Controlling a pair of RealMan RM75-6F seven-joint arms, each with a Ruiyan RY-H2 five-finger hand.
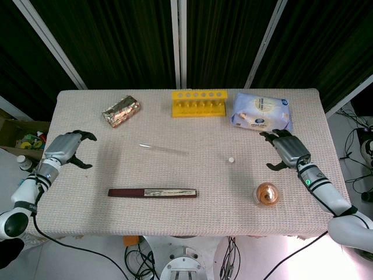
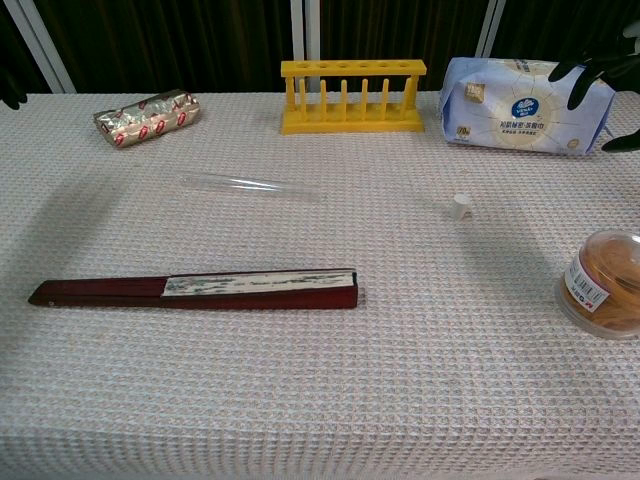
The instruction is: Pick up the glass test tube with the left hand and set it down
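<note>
The glass test tube (image 1: pixel 163 149) lies flat near the middle of the table, clear and hard to see; the chest view shows the glass test tube (image 2: pixel 245 185) lying left of centre. My left hand (image 1: pixel 67 149) hovers at the table's left edge, fingers apart and curved downward, holding nothing, well left of the tube. My right hand (image 1: pixel 285 150) hangs over the right side, fingers spread and empty. In the chest view only dark fingertips of the right hand (image 2: pixel 600 75) show at the top right, and a sliver of the left hand (image 2: pixel 10 90) shows at the top left.
A yellow test tube rack (image 1: pixel 199 104) stands at the back centre, a tissue pack (image 1: pixel 260 112) to its right, a foil packet (image 1: pixel 120 111) at back left. A closed folding fan (image 1: pixel 152 192) lies at the front. A small white cap (image 1: pixel 231 158) and a domed container (image 1: pixel 267 194) sit at right.
</note>
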